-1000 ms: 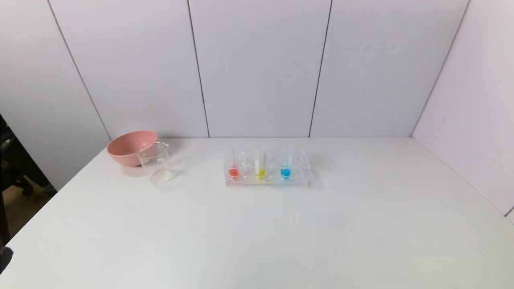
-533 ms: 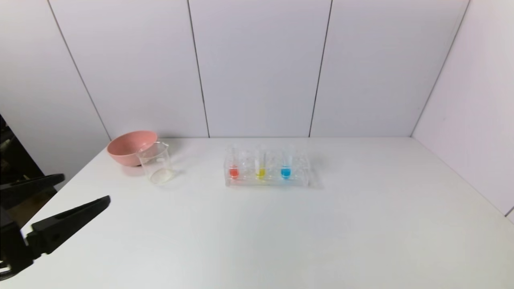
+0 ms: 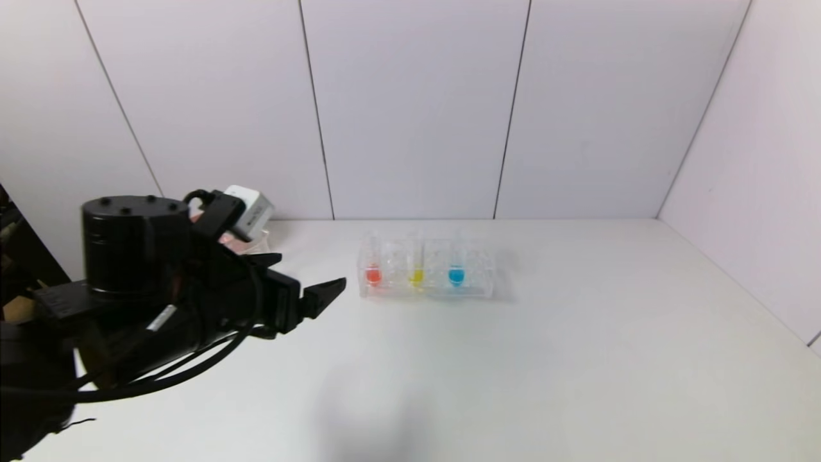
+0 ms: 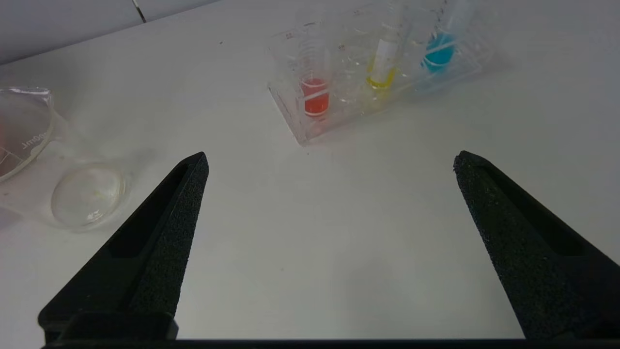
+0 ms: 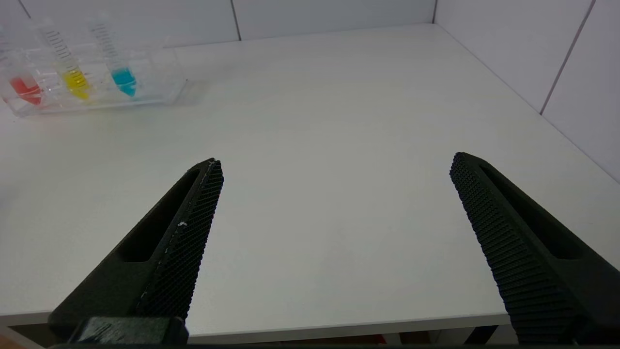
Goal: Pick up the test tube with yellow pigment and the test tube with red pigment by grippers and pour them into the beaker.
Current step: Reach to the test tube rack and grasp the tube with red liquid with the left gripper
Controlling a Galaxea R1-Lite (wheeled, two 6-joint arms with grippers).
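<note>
The left gripper (image 4: 329, 162) is spread wide and empty above bare table (image 3: 513, 359). Just ahead stands the rack (image 4: 465, 63) with the test tube with red pigment (image 4: 315, 94) and the test tube with yellow pigment (image 4: 382, 72). The beaker (image 4: 87, 194), beside it, shows in the left wrist view and partly in the head view. The right gripper (image 5: 336, 162), also spread, hangs at the table's near edge.

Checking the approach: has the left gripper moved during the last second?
Yes. The left gripper came in from the table's left edge toward the tube rack; its fingers stand open just short of it.
</note>
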